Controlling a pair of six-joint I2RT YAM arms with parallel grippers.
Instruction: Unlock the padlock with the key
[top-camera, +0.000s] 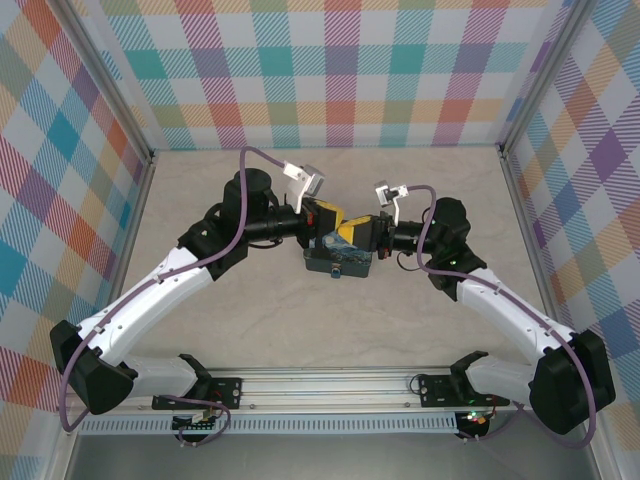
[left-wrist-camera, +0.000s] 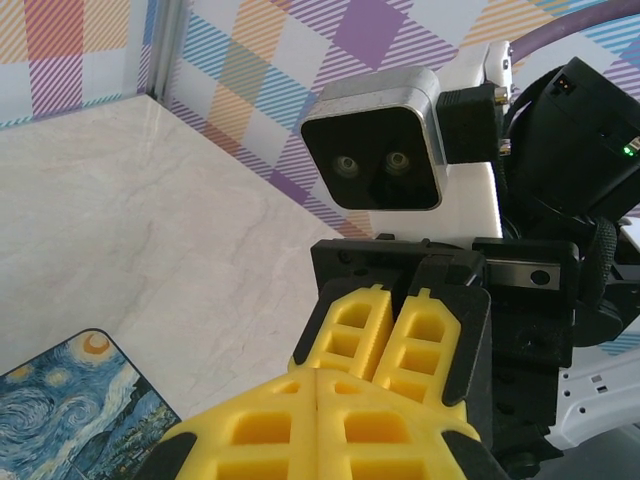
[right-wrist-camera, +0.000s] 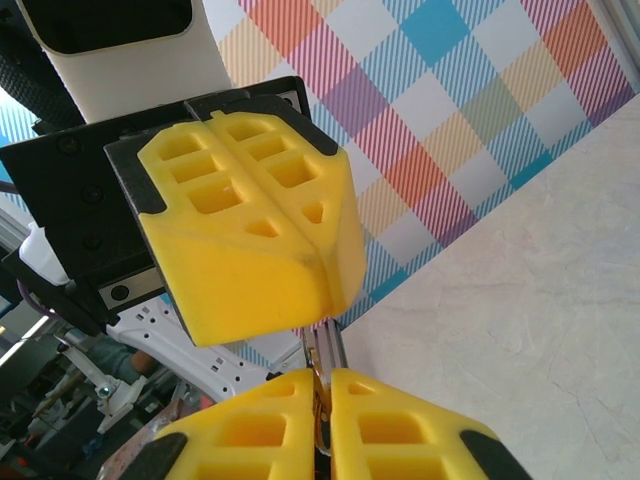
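Both shut, tip-to-tip over tin (left-wrist-camera: 70, 410), mid-table (top-camera: 300, 320) | right gripper (right-wrist-camera: 322, 385) clamps thin silver key | left gripper (right-wrist-camera: 325, 265) fingertips touching it.

Honestly all I can make out is a thin silvery strip (right-wrist-camera: 329, 345) with a brassy edge, standing upright. It's pinched between the right gripper's (right-wrist-camera: 325, 385) yellow pads and reaches the left gripper's (right-wrist-camera: 332, 285) pressed-together tips. Padlock shackle or key? Can't tell, too little shows.
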